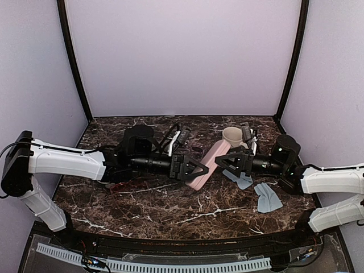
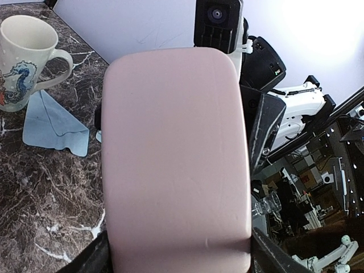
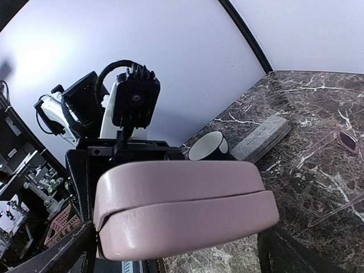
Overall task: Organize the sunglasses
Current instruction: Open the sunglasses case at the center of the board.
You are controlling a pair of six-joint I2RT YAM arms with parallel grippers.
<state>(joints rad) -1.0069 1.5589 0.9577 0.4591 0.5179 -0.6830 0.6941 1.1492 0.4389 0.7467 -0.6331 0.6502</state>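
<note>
Mid-table, over the marble: pink case [image 1: 206,165] is held tilted between the two arms. The left gripper [image 1: 198,169] is clamped across one end, and the case fills its wrist view with a finger at each flank. The right gripper [image 1: 223,162] has its jaws spread wide and straddles the other end; contact cannot be told. The case is shut, its seam facing the right wrist camera. One pair of sunglasses [image 3: 344,141] lies loose on the table [image 1: 170,210] on the far side, near the grey case [image 3: 261,136] and mug [image 1: 233,136]; a second pair is not found. The step looks like opening the case. To do it well, the left should grip the lower half only. The right should close on the lid edge just past the seam, then swing it slowly about the hinge so the case does not twist free. Mind the cloth [image 1: 242,179] underneath.
</note>
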